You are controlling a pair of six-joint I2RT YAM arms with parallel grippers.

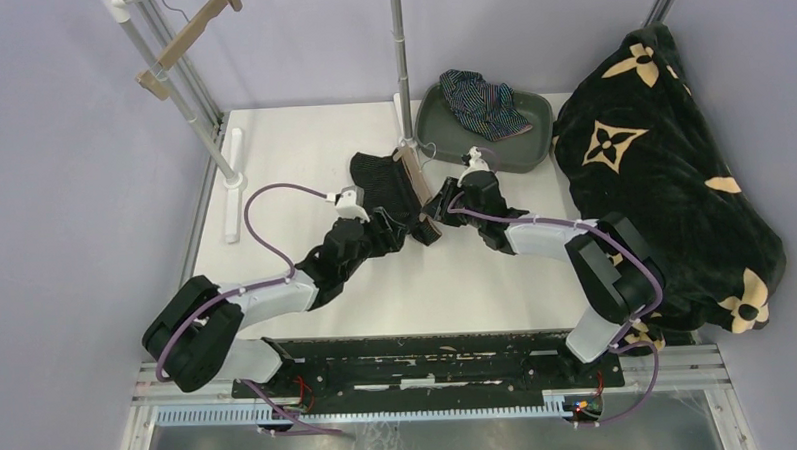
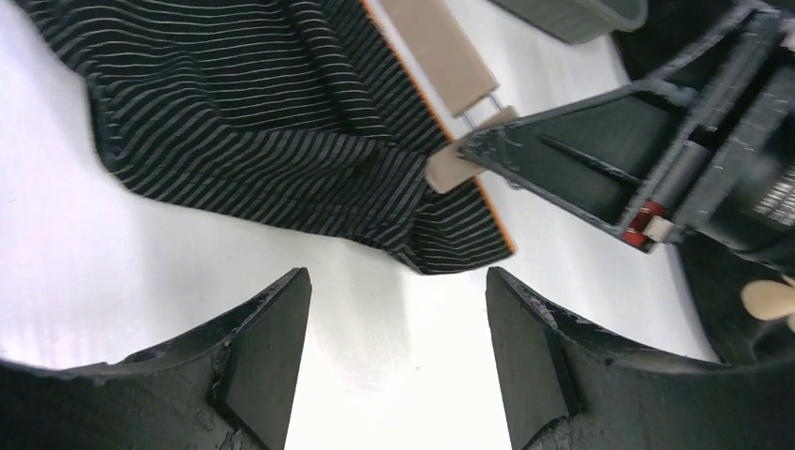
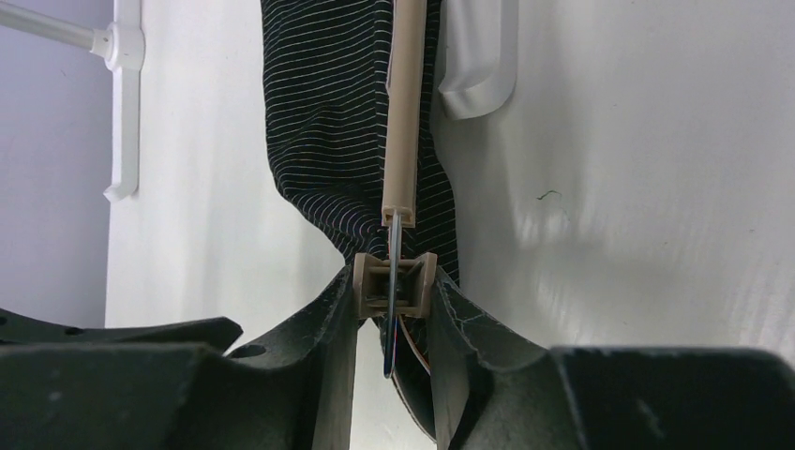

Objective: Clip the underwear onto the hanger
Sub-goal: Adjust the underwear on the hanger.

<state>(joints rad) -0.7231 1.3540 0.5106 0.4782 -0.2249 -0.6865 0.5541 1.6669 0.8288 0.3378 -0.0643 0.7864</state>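
Two garments are seen: the black pinstriped underwear [image 3: 323, 112] is spread on the table [image 1: 302, 148] at the centre of the top view, and the navy striped underwear [image 1: 482, 102] is heaped in the grey tray [image 1: 537, 145] at upper centre-right. The hanger [image 3: 403, 112] is laid across the pinstriped piece, its long axis running straight up the right wrist frame from the clip [image 3: 417, 281] at lower centre, with most of the cloth spread to the left of the bar. The clip is pinched between the fingers of the right gripper [image 3: 394, 286], apparently pressed open; whether cloth has been taken into the clip cannot be told. The left gripper [image 2: 394, 291] is held wide apart with nothing in it, just below the garment's lower corner in the left wrist frame, the clip being up and to the right of it. The left arm is judged the nearer to the cloth, so the hem would be fed rightwards towards the clip by it
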